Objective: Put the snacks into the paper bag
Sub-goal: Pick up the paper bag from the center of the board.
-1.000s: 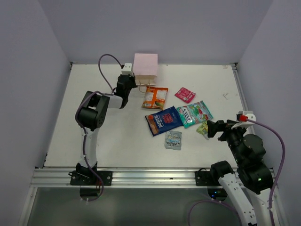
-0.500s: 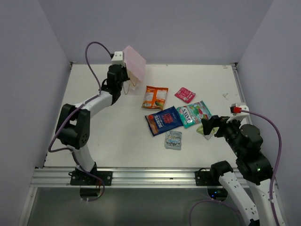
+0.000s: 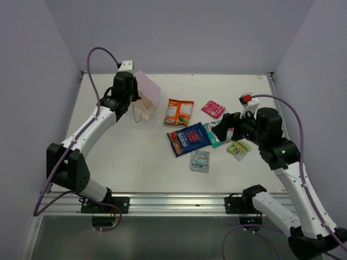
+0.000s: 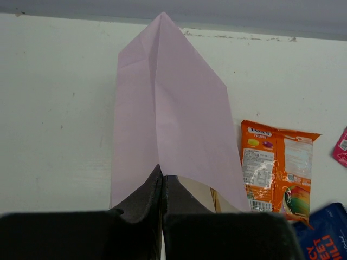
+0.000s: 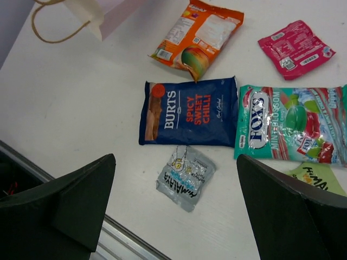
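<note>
My left gripper [image 3: 132,93] is shut on the rim of the pale pink paper bag [image 3: 147,92], holding it tilted at the back left; its string handle [image 3: 139,116] hangs down. In the left wrist view the fingers [image 4: 146,192] pinch the bag's wall [image 4: 168,119]. My right gripper [image 3: 225,123] is open and empty, hovering over the packets [image 5: 176,160]. On the table lie the orange [image 3: 179,111], pink-red [image 3: 213,109], dark blue [image 3: 188,138], teal [image 3: 217,132], yellow-green [image 3: 239,148] and silver-grey [image 3: 199,161] packets. The silver-grey packet [image 5: 186,176] shows between my right fingers.
An aluminium rail [image 3: 162,203] runs along the near table edge and shows in the right wrist view [image 5: 130,241]. Grey walls close the table on the left, back and right. The right arm partly covers the teal packet from above.
My left arm has stretched out to the left, lifting and tilting the bag off its back spot. My right arm has swung left and toward the back from the yellow-green packet to over the teal one.
</note>
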`<action>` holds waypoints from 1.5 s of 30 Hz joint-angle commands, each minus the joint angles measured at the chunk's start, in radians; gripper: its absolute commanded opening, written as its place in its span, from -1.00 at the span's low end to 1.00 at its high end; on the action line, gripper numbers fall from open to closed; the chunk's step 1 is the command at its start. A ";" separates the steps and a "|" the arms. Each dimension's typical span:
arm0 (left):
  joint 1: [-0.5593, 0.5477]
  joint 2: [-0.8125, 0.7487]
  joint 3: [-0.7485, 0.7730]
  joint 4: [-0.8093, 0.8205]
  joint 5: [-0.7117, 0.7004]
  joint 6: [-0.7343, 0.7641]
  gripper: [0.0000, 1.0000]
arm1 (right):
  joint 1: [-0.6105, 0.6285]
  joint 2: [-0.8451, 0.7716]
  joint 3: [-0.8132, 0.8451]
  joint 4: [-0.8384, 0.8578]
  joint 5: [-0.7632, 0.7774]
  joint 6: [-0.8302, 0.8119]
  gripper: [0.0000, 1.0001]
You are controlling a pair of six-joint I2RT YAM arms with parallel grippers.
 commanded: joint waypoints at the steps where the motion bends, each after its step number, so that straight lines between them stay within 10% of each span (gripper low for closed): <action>1: -0.001 -0.061 0.050 -0.205 0.041 -0.042 -1.00 | 0.057 0.056 0.031 0.078 -0.037 -0.001 0.97; 13: -0.001 -0.131 0.135 -0.501 0.127 -0.036 -1.00 | 0.588 0.470 0.108 0.497 0.385 -0.267 0.97; 36: -0.001 -0.148 0.213 -0.628 0.197 -0.009 -1.00 | 0.631 0.930 0.373 0.730 0.240 -0.414 0.54; 45: -0.001 -0.151 0.217 -0.634 0.216 0.007 -1.00 | 0.631 1.007 0.399 0.767 0.328 -0.403 -0.32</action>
